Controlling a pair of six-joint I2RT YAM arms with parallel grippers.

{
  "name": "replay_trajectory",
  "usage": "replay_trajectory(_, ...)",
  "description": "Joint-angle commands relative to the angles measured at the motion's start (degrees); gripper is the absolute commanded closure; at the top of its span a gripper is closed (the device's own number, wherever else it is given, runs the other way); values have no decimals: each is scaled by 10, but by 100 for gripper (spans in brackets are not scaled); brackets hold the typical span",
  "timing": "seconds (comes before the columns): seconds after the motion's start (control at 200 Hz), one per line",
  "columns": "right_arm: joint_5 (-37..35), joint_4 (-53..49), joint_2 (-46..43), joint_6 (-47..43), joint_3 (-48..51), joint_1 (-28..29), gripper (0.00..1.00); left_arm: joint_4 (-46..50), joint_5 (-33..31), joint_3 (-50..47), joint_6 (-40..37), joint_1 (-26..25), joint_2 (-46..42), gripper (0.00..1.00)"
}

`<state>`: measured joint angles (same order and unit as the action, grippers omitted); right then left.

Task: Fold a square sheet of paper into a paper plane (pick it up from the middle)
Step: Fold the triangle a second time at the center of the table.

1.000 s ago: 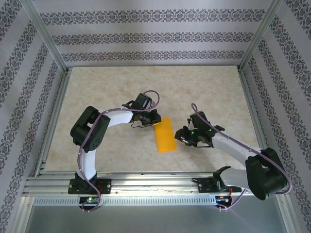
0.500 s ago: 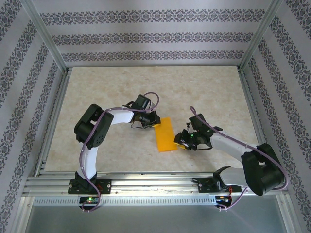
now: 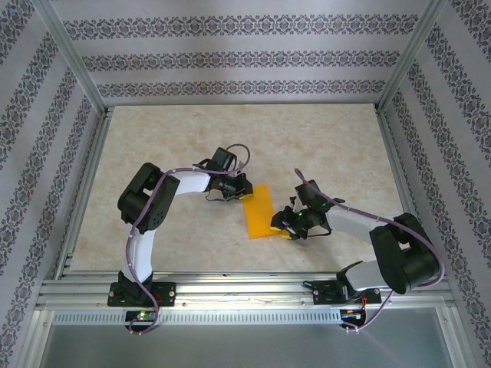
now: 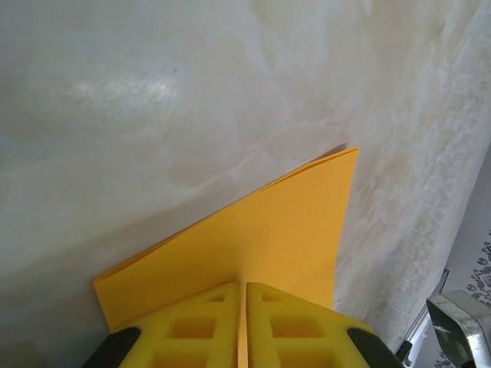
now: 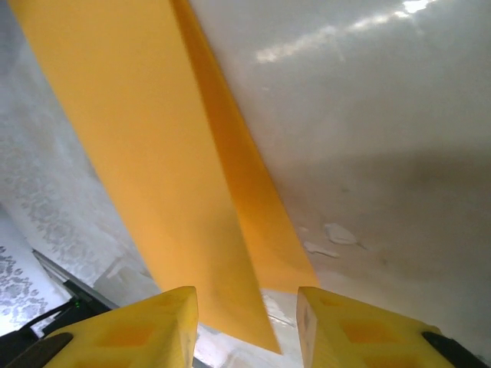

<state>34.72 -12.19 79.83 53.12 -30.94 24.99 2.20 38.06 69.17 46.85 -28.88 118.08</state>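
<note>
My left gripper (image 4: 244, 295) was pressed together, its 2 yellow fingers pinching the far left end of the sheet of paper (image 3: 259, 213). My right gripper (image 5: 245, 299) stood partly spread, with a clear gap between its 2 fingers. The near right corner of the paper pointed into that gap. I could not tell whether either finger touched it, and I judged that this gripper held nothing.

The paper was folded into a long narrow strip, with 2 layers showing along one long edge. It lay on the pale table (image 3: 330, 146) between the 2 grippers, towards the near side, with its long axis running from far to near.

I judged the paper to be very light, thin and limp. It would slide easily on the smooth tabletop and would take a crease wherever it was squeezed. It would also sag if it were lifted by 1 end alone. The flat face offered nothing to grab, so the best hold looked like a shallow pinch on a corner or edge where the layers lifted slightly. With the left gripper anchoring the far end, the near right corner seemed the place for my right fingers to close.
</note>
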Motion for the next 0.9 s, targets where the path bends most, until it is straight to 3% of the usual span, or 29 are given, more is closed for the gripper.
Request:
replay_trajectory(0.0,38,48,10,14,-17,2,62,13,10,15,-21,7,20,90)
replay_trajectory(0.55,85,102,76,-29,-47,-38,61,98,42,107,-136,7,61,90)
replay_trajectory(0.894,103,137,118,-41,-71,-55,70,95,42,140,-170,5,59,89)
